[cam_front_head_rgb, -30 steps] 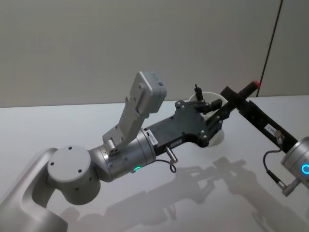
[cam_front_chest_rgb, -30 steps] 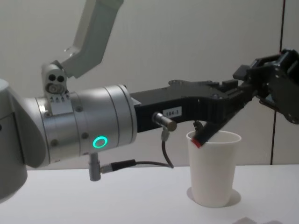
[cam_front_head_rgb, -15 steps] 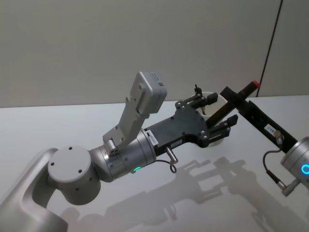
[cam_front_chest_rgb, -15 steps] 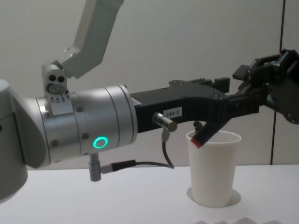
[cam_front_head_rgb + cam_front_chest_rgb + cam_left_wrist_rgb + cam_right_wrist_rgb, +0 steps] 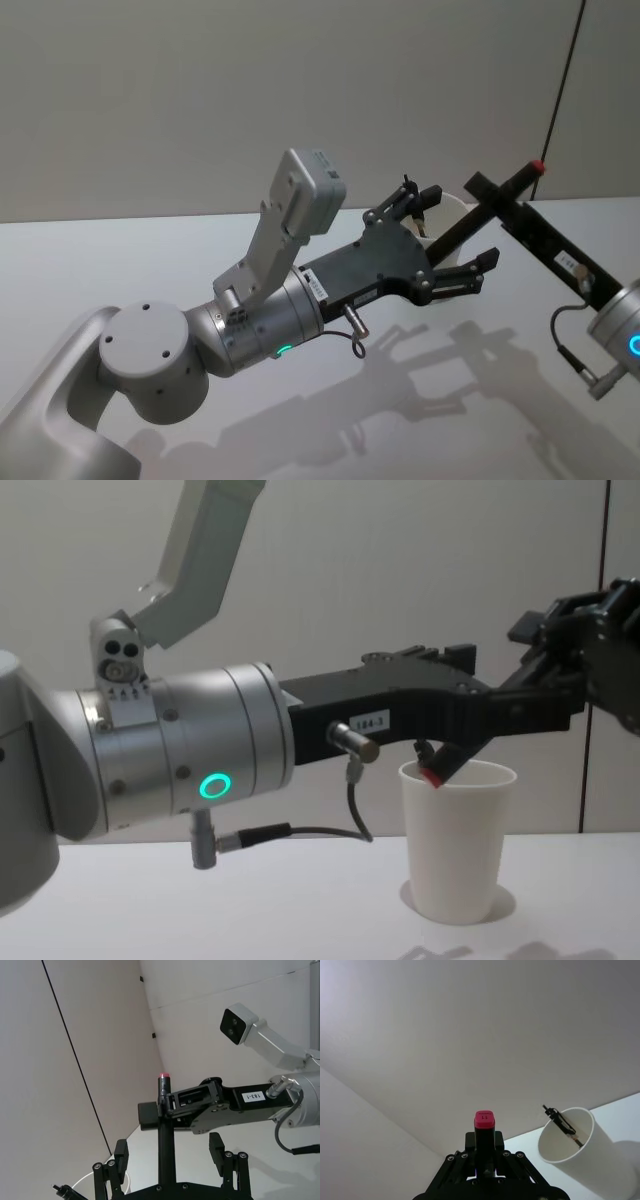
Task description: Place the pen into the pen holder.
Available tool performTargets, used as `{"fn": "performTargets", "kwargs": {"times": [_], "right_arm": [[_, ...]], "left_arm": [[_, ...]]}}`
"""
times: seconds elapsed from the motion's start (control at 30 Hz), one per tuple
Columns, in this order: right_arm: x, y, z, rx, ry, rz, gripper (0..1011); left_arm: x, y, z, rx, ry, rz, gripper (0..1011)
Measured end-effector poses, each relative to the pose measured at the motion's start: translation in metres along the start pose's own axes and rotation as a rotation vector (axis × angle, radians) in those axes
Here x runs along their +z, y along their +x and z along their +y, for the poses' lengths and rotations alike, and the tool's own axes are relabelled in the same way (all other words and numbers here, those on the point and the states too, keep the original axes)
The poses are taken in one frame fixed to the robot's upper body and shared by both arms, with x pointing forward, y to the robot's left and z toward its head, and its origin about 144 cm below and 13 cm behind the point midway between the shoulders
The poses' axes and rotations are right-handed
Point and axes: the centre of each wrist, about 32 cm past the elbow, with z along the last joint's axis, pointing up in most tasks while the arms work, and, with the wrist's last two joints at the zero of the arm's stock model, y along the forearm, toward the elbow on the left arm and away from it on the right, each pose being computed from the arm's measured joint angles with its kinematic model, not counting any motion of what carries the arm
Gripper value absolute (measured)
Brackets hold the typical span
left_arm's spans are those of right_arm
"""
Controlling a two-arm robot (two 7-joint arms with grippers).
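Observation:
The pen is a black marker with red ends, and it slants down toward the pen holder. That holder is a white paper cup on the table. The pen's lower red end sits in front of the cup. My right gripper is shut on the pen's upper part, just below the red cap. My left gripper is open, with one finger on each side of the pen and neither touching it.
A second black pen with a clip leans inside the cup. The left arm stretches across the white table from the left. A plain wall stands close behind the cup.
My left gripper has opened from shut on the pen to wide open. The right gripper, holding the pen, has shifted slightly to the right.

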Motion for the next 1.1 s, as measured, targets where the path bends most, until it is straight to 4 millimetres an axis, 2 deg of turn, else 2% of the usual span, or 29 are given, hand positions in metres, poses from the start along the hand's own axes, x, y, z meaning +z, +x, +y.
{"fn": "performTargets", "kwargs": {"times": [0.47, 0.83, 1.1], "right_arm": [[0.018, 0.016, 0.009, -0.005, 0.082, -0.15, 200], [0.035, 0.032, 0.029, 0.016, 0.125, -0.334, 200], [0.04, 0.041, 0.044, 0.046, 0.127, -0.434, 200]], "left_arm": [[0.0, 0.0, 0.0, 0.0, 0.0, 0.0, 1001], [0.0, 0.0, 0.0, 0.0, 0.0, 0.0, 1000], [0.0, 0.0, 0.0, 0.0, 0.0, 0.0, 1001]]}}
